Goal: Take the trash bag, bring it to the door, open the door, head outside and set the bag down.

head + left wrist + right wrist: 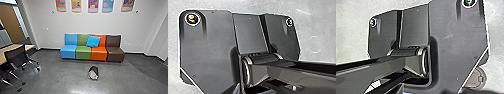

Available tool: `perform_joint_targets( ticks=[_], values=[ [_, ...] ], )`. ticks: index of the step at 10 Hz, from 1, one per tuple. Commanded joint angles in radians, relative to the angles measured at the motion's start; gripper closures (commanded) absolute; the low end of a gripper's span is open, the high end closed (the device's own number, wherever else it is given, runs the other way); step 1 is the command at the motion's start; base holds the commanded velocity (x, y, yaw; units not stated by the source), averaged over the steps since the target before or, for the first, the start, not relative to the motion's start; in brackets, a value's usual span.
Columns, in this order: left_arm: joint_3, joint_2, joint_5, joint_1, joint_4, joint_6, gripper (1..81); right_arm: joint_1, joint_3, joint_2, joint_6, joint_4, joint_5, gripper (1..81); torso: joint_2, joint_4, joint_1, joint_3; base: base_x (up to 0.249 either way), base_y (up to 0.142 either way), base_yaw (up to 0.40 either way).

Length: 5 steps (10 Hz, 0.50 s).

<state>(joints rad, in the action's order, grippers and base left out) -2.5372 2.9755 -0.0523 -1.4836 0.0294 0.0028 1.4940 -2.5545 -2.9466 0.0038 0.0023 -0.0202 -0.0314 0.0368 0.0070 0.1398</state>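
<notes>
Ahead of both pincers, the bag (93, 73) lies on the floor (57, 75) near the sofa (83, 52); whether they are wide or narrow, I cannot tell.

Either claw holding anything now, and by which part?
Neither holds anything in these views; the dark bundle with a pale end lies on the floor, unheld.

Head view looks forward and down from high — both wrist views, seemingly close, share the dark plate (208, 45).

Sofa (83, 53) behind probable trash bag (93, 74), chair (16, 55) left
</notes>
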Motion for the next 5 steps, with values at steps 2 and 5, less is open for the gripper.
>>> perform_joint_targets(
  ticks=[2, 5],
  values=[
    [0.011, -0.002, 0.057, 0.036, 0.007, 0.006, 1.0, -0.037, 0.007, 0.002, -0.007, -0.005, -0.063, 1.0, 0.000, 0.000, 0.000, 0.000, 0.162, -0.074, 0.000],
    [0.011, -0.001, 0.057, 0.036, 0.007, 0.006, 1.0, -0.037, 0.007, 0.004, -0.007, -0.004, -0.063, 1.0, 0.000, 0.000, 0.000, 0.000, 0.163, -0.084, 0.000]
  ],
)
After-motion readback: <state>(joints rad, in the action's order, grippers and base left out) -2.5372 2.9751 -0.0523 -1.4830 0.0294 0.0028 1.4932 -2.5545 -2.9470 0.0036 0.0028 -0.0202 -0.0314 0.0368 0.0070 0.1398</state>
